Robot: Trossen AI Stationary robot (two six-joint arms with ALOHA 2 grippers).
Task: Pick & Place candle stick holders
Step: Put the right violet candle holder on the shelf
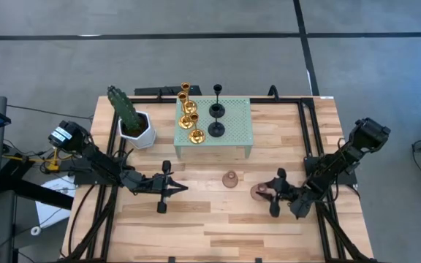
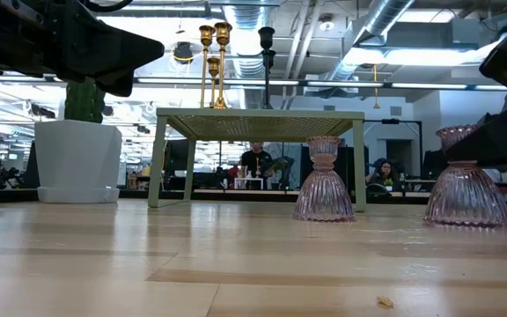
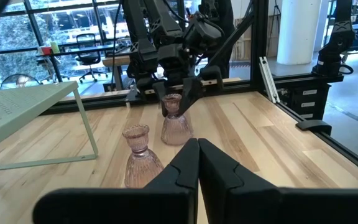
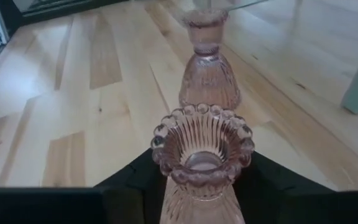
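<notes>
A pink ribbed candle holder [image 4: 202,163] stands upright on the wooden table [image 1: 218,219], its neck caught between the two dark fingers of the right gripper [image 1: 272,193], which grasps it from either side. A second pink holder [image 1: 230,179] stands free just beside it, toward the table's middle, in front of the pale green stand [image 1: 214,131]. On that stand are three gold holders [image 1: 188,113] in a row and two black holders [image 1: 216,120] next to them. A cactus in a white pot [image 1: 131,118] sits left of the stand. The left gripper [image 1: 168,188] hovers near the free pink holder, fingers pressed together, holding nothing.
</notes>
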